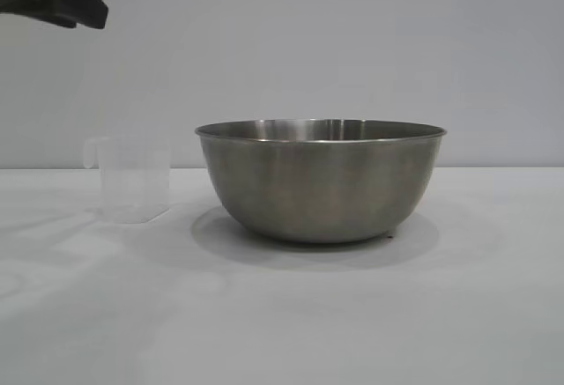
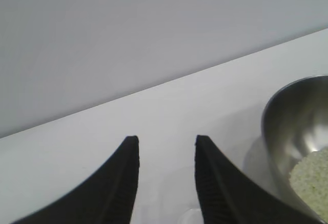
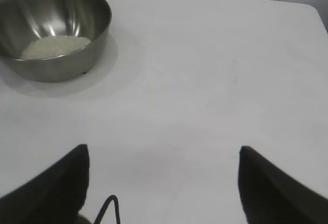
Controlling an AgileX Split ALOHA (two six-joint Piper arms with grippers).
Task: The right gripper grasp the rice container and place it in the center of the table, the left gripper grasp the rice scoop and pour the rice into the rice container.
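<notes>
Exterior view: the large brushed-steel rice container (image 1: 322, 181) stands mid-table (image 1: 282, 314), ready to receive; the small translucent plastic rice scoop (image 1: 130, 178) stands upright at its 9 o'clock, apparently empty.

Left wrist view: the left gripper (image 2: 166, 175) hangs spread, holding nothing.

Right wrist view: the off-white rice (image 3: 56, 45) lies inside the container; the right gripper (image 3: 163, 183) is parked well apart, spread wide.

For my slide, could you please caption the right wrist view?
Rice lies in the steel bowl on the white table; open right end effector apart.

Bright, even light (soft shadows), slightly blurred.
</notes>
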